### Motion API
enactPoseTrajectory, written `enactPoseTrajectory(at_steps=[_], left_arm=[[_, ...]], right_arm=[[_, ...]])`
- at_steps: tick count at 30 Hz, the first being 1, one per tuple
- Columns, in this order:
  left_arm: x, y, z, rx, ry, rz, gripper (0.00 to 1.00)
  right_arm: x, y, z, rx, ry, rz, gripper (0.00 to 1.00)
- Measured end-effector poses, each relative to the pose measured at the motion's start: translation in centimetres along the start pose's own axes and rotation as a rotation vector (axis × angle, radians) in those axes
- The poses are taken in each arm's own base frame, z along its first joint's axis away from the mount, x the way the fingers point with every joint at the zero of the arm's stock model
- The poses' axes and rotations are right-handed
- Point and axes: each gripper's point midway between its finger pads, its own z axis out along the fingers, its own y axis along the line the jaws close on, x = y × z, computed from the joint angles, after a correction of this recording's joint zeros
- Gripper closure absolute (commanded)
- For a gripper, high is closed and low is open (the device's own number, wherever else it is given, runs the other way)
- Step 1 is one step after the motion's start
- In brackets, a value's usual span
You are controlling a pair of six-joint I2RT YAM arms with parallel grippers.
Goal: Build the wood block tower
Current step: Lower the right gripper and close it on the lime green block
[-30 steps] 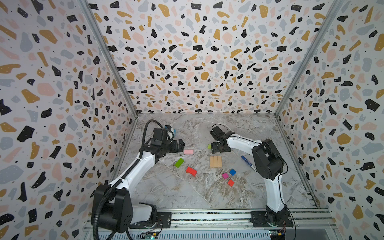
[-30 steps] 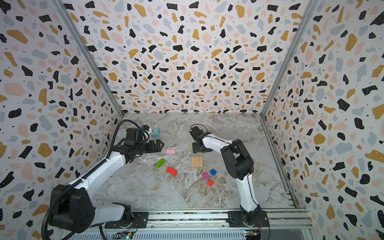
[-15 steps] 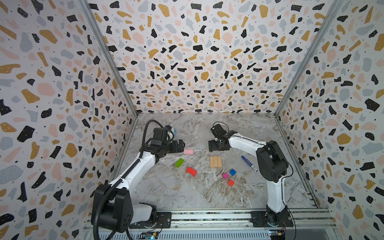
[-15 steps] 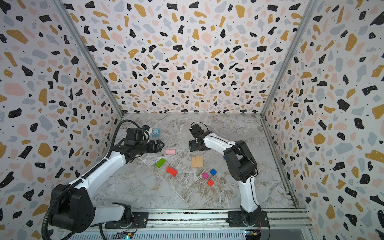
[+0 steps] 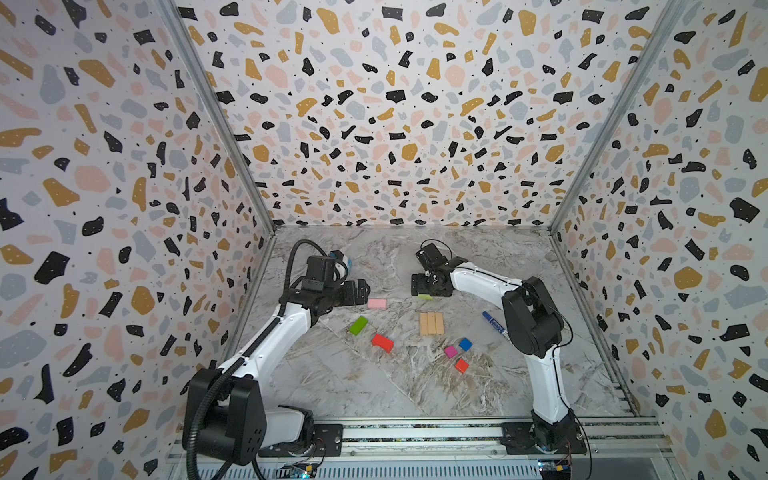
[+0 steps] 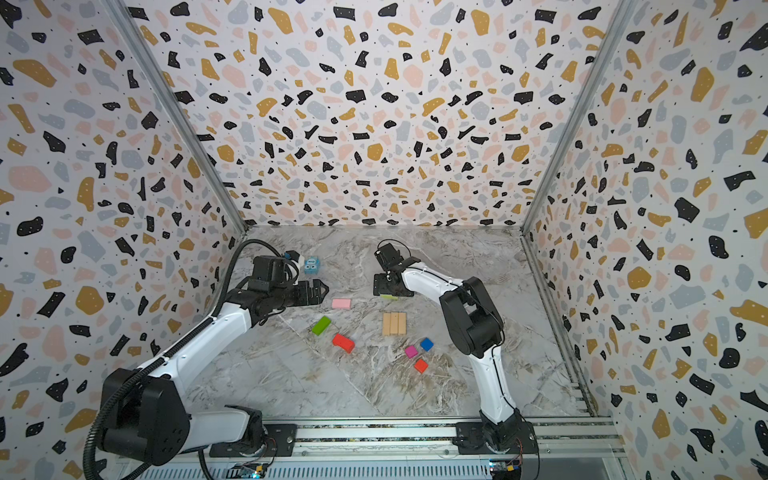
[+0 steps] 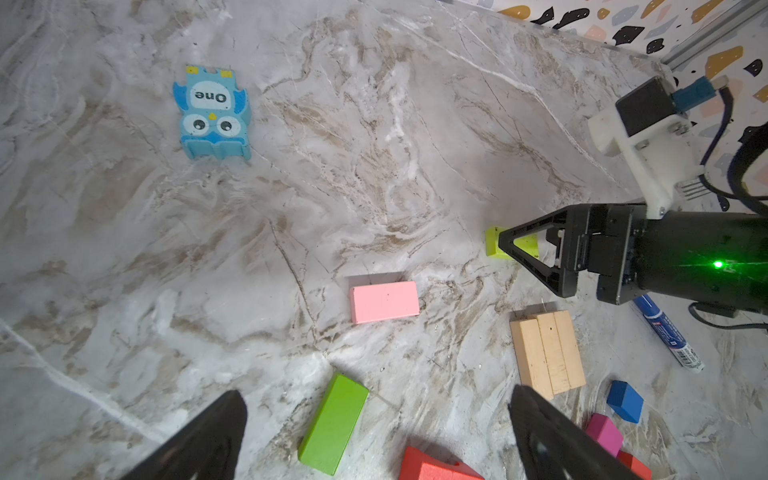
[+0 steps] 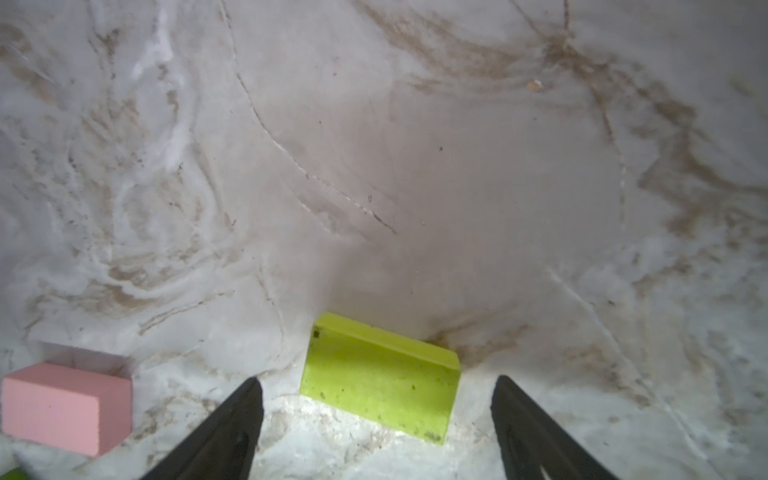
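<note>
Nearest me on the counter (image 5: 365,395) the orange-red cube (image 5: 461,365), magenta cube (image 5: 450,352) and blue cube (image 5: 465,344) lie loose, then the red block (image 5: 382,343) and the green block (image 5: 358,325). Just behind them the three tan oblongs (image 5: 431,323) sit side by side, touching, as a square base with nothing on it, so the tower is barely begun. Beyond lies the pink block (image 5: 377,304), with my left end effector (image 5: 365,289) hovering beside it, fingers wide apart and empty. Farther back, my right end effector (image 5: 430,291) straddles the lime block (image 8: 378,386), jaws apart, one finger on each side. Neither seems to touch it, though I cannot tell whether the tips are low enough. I judge the step in hand is picking up this lime piece for the green layer. The next move calls for closing squarely across it, lifting, and laying it flat on the tan base.
</note>
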Motion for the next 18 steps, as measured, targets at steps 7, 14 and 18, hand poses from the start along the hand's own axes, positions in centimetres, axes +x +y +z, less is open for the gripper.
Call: enactPoseTrajectory(at_steps=[7, 14, 18], left_arm=[[0.0, 0.0, 0.0, 0.000, 0.000, 0.000, 0.00], [0.0, 0.0, 0.0, 0.000, 0.000, 0.000, 0.00], [0.0, 0.0, 0.0, 0.000, 0.000, 0.000, 0.00]], right_arm=[[0.2, -0.1, 0.8, 0.020, 0.012, 0.019, 0.17], [0.7, 0.2, 1.2, 0.029, 0.020, 0.021, 0.22], [0.9, 0.1, 1.3, 0.039, 0.020, 0.021, 0.27]])
